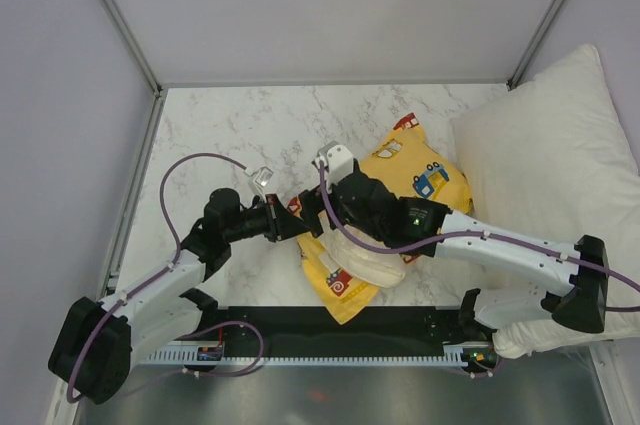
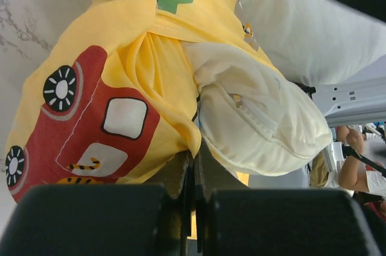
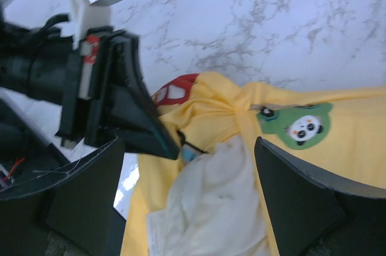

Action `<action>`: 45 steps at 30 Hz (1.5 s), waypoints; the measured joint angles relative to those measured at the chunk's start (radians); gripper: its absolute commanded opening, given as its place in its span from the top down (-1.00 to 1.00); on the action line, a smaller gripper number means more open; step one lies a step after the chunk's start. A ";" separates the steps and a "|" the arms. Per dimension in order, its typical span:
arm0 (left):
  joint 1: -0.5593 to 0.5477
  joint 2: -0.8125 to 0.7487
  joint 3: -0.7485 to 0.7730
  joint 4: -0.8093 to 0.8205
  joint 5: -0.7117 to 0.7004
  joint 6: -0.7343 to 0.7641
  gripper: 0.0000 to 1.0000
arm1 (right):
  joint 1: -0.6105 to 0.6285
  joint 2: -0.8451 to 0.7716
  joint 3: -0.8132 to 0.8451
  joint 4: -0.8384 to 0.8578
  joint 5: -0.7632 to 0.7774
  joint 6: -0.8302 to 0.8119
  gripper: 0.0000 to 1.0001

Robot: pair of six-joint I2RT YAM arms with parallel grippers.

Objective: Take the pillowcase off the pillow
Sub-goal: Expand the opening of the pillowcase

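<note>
Nearest the arms, the cream pillow [image 1: 368, 263] bulges out of the open end of the yellow car-print pillowcase [image 1: 425, 177], which lies crumpled on the marble table [image 1: 230, 125]. The left gripper [image 2: 194, 168] is pressed together, pinching the pillowcase's hem just beside the exposed pillow. The right gripper [image 3: 187, 165] hangs over the same spot, its fingers spread wide either side of the pillow, gripping nothing. Farther back on the right rests a large white pillow [image 1: 550, 145].

- No lettering, brand name or number can be read in any view.
- The pillowcase [image 2: 139, 33] carries pictures only, among them red cars, a blue car and a green panda patch [image 3: 295, 124].
</note>
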 measured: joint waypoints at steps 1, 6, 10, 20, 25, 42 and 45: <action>-0.005 0.008 0.000 0.009 -0.002 0.001 0.95 | 0.039 0.003 -0.001 -0.003 -0.001 -0.001 -0.93; -0.008 0.022 0.000 0.028 -0.006 0.006 0.95 | 0.109 0.006 -0.047 -0.040 0.030 0.000 -0.96; -0.008 0.022 0.000 0.034 -0.005 0.008 0.96 | 0.127 0.006 -0.096 -0.099 0.063 0.004 -0.96; -0.011 0.022 0.000 0.032 -0.005 0.015 0.95 | 0.189 0.064 -0.126 -0.186 0.105 0.038 -0.96; -0.013 0.010 -0.002 0.016 -0.022 0.022 0.96 | 0.191 0.141 -0.136 -0.192 0.192 0.075 0.02; 0.105 0.059 -0.021 0.056 -0.116 0.006 0.95 | 0.185 -0.008 -0.156 -0.210 0.226 0.261 1.00; 0.119 0.138 -0.016 0.079 -0.080 0.002 0.95 | 0.182 -0.062 -0.165 -0.228 0.195 0.274 1.00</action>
